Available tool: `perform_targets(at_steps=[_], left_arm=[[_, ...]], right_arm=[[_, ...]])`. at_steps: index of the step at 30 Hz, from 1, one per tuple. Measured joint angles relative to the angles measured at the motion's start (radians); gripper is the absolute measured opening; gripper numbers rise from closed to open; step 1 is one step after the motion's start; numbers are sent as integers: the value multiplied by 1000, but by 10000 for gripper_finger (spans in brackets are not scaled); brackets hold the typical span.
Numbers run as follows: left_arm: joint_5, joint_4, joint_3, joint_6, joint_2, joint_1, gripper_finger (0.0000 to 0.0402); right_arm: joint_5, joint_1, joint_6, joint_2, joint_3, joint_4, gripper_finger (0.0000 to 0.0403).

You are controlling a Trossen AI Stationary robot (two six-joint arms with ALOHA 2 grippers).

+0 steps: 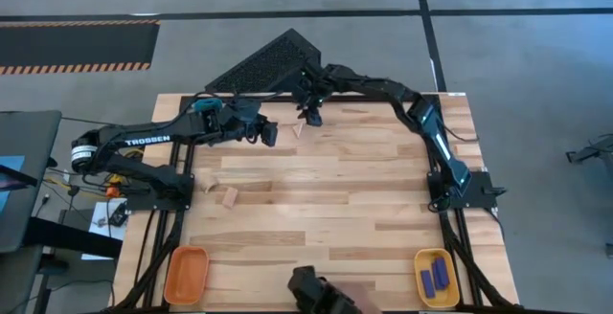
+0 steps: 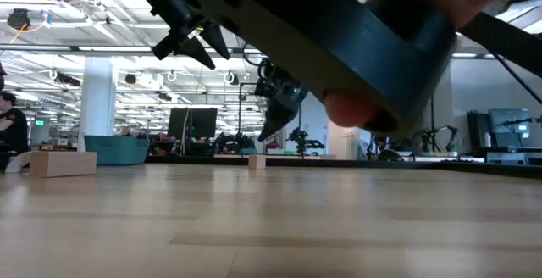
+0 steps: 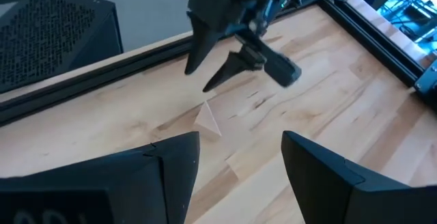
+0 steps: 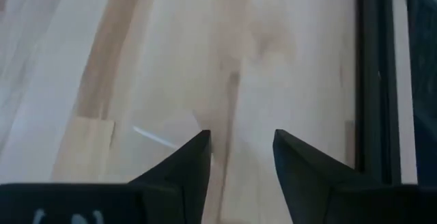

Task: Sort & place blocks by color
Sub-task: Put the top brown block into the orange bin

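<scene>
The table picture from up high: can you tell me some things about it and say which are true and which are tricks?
1. Blue blocks lie in the yellow tray. True.
2. The orange tray holds blocks. False: nothing shows in it.
3. The right end effector hangs open above a small wooden block near the table's far edge. True.
4. The left end effector is shut on a block. False: it is open and holds nothing.
5. Two wooden blocks lie on the left part of the table. True.
</scene>
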Motion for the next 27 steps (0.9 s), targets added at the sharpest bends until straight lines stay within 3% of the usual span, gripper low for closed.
perform_targets(at_steps=[6,9,13,18,22,27], left_arm=[[3,0,0,40,0,7,194],[3,-6,0,46,0,8,194],[9,-49,0,46,0,8,194],[9,-111,0,52,0,8,194],[9,-146,0,59,0,8,194],[9,-155,0,57,0,8,194]], right_arm=[[62,27,59,-1,0,-1,142],[116,33,227,-2,7,-38,92],[96,55,384,-5,18,-89,15],[111,68,404,-5,17,-89,12],[-28,24,332,-2,17,-80,5],[-322,-33,310,57,33,-54,3]])
